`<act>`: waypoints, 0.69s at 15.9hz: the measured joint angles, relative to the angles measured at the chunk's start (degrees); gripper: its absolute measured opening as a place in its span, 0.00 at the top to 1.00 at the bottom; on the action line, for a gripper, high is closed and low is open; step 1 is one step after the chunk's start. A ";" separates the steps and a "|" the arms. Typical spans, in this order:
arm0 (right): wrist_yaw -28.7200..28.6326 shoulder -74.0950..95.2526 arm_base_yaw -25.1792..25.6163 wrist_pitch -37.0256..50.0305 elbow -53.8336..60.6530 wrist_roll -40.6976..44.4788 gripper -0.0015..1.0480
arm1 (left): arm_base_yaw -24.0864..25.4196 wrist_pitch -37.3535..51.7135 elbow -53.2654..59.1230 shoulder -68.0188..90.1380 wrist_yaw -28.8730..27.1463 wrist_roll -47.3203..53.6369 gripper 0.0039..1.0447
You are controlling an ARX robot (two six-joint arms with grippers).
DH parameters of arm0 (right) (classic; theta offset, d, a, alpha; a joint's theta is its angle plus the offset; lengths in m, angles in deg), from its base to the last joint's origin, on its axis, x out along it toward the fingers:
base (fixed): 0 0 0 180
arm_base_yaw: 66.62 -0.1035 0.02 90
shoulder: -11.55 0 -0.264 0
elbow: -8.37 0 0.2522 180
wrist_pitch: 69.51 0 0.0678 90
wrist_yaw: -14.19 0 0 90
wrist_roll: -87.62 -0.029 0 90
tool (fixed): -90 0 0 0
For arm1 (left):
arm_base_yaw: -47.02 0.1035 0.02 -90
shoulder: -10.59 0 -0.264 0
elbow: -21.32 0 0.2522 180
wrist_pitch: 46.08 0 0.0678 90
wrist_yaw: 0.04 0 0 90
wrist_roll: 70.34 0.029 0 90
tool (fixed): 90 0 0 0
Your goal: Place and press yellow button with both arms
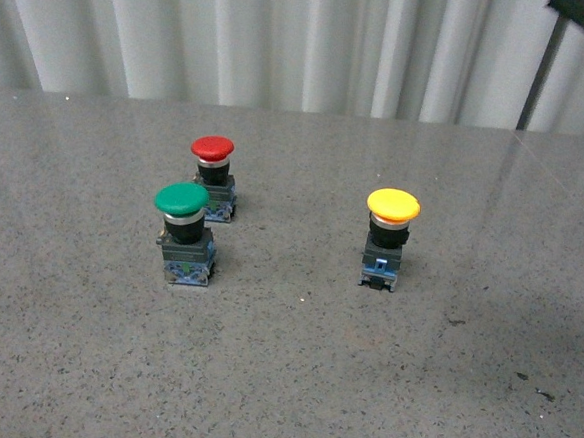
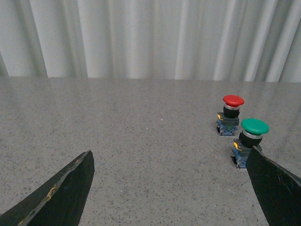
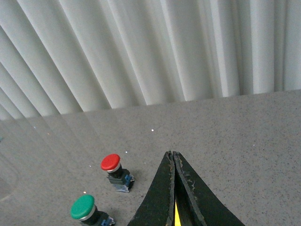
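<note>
Fingers of the right gripper (image 3: 174, 188) are pressed together, empty; the left gripper (image 2: 171, 188) fingers spread wide. Upright on the grey table (image 1: 291, 379), the yellow button (image 1: 389, 236) stands well right of the green button (image 1: 183, 231), with the red button (image 1: 213, 176) just behind the green one.

We find no text, label, brand, number or sign that can be read in any of the three views. The caps of the yellow button (image 1: 393, 203), the green button (image 1: 181, 198) and the red button (image 1: 213, 148) are plain, with no lettering or symbols on them. Their boxy bases show small blue and yellow patches, but these are too small and blurred for us to tell whether anything is printed there. The tabletop (image 1: 291, 369) and the curtain (image 1: 285, 38) behind it carry no markings we can make out.
</note>
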 joint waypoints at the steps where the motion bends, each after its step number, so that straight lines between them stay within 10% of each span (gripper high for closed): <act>1: 0.17 -4.94 0.22 -1.90 3.08 -0.81 0.98 | 0.00 0.00 0.00 0.00 0.00 0.00 0.06; 5: 14.84 -29.16 3.17 -17.62 14.38 9.73 0.98 | 0.00 0.00 0.00 0.00 -0.04 0.00 0.06; 11: 5.01 -43.58 15.15 -21.14 23.06 17.42 0.98 | 0.00 0.00 0.00 0.00 0.02 0.00 0.06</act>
